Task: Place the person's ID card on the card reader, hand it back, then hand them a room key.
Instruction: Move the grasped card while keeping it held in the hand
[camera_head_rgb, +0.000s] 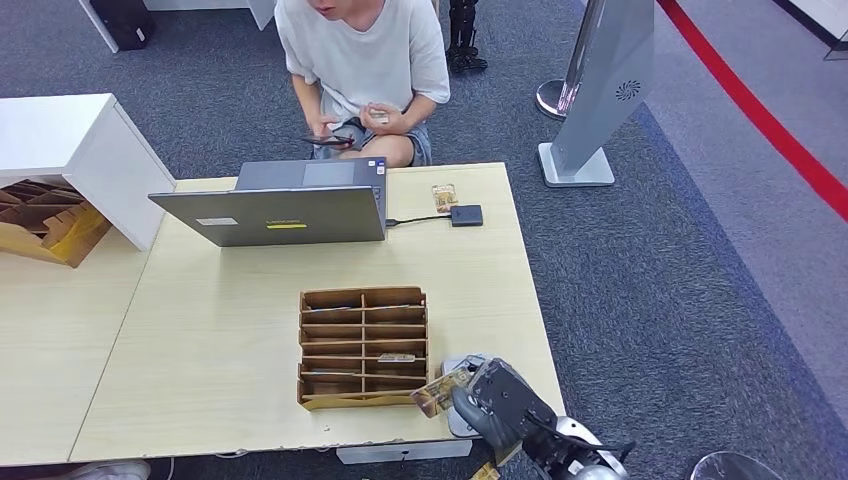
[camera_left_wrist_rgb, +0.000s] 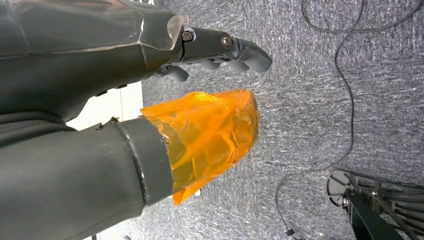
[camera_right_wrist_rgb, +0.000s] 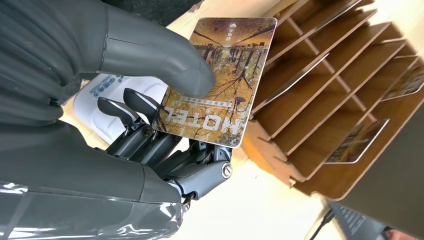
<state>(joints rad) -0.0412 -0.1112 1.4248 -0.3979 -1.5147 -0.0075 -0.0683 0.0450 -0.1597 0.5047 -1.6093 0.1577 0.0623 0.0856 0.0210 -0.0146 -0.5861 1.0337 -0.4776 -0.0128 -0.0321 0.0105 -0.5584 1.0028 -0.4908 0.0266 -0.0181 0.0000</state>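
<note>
My right hand (camera_head_rgb: 497, 400) hovers at the table's near right edge, beside the wooden card rack (camera_head_rgb: 363, 347). It pinches a hotel room key card (camera_right_wrist_rgb: 217, 80) between thumb and fingers; the same card (camera_head_rgb: 440, 392) sticks out toward the rack. The black card reader (camera_head_rgb: 466, 215) sits at the far side, wired to the laptop (camera_head_rgb: 285, 205), with a small card (camera_head_rgb: 444, 197) lying next to it. The person (camera_head_rgb: 365, 60) sits behind the table, holding a phone (camera_head_rgb: 328, 140) and a small card-like item (camera_head_rgb: 378, 117). My left hand (camera_left_wrist_rgb: 125, 65) hangs over carpet, holding nothing, its thumb (camera_left_wrist_rgb: 210, 132) wrapped in orange tape.
The rack (camera_right_wrist_rgb: 345, 75) has several slots, some with cards in them. A white device (camera_head_rgb: 458, 366) lies under my right hand. A white cabinet (camera_head_rgb: 70, 150) and cardboard inserts stand at the left. A grey kiosk base (camera_head_rgb: 580, 165) stands beyond the table's right side.
</note>
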